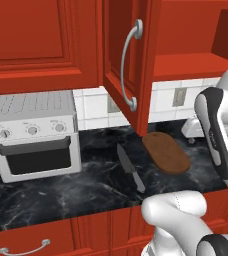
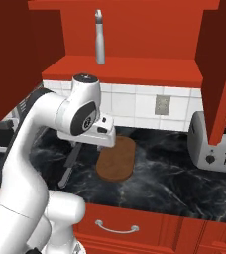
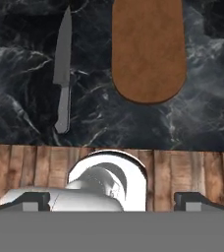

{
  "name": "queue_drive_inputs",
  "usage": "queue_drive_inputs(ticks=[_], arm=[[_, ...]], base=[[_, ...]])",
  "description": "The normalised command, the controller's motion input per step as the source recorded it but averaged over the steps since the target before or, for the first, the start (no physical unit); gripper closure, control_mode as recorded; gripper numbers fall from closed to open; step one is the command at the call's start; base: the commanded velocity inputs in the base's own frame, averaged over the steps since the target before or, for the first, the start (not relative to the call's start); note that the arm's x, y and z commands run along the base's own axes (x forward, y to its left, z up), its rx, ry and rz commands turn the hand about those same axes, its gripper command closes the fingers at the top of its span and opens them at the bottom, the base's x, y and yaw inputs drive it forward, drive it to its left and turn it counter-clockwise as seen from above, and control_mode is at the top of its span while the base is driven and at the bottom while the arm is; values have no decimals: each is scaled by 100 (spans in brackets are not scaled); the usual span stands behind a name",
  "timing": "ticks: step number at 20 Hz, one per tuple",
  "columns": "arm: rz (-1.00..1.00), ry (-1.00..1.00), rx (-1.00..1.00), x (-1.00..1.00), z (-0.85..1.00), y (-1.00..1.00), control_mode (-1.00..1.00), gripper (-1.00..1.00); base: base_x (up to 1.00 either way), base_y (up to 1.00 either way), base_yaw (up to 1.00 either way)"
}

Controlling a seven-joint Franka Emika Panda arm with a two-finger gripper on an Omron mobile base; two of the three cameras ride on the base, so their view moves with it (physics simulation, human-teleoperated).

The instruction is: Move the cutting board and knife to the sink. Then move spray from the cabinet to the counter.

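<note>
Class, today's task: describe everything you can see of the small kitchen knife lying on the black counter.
The small kitchen knife has a dark pointed blade and a light grey handle, both metallic-looking. It lies flat on the black marble-look counter, alongside and roughly parallel to the dark-brown wooden cutting board with rounded ends, with bare counter between them. Its tip points toward the wall, its handle toward the counter's front edge. Nothing but the counter touches it.

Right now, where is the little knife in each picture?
Left base view: the knife lies mid-counter, left of the cutting board, below the open cabinet door.
Right base view: the knife sits left of the board, partly behind the white arm.
Hand view: the knife is upper left, blade pointing up.
Shared landmark: the brown cutting board beside it.
</note>
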Motion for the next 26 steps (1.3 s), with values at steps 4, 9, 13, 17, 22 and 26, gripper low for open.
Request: queue_drive_inputs(ticks=[4, 9, 13, 17, 22, 26], arm=[[12, -11, 0, 63, -58, 0, -100, -100], [8, -15, 0, 22, -63, 0, -100, -100], [5, -15, 0, 51, -56, 0, -100, -100], [2, -5, 0, 53, -41, 0, -100, -100], [0, 0, 0, 56, -30, 0, -100, -100], [1, 0, 0, 61, -27, 0, -100, -100]], base=[[0, 0, 0], [0, 0, 0], [0, 0, 0], [0, 0, 0], [0, 0, 0], [0, 0, 0]])
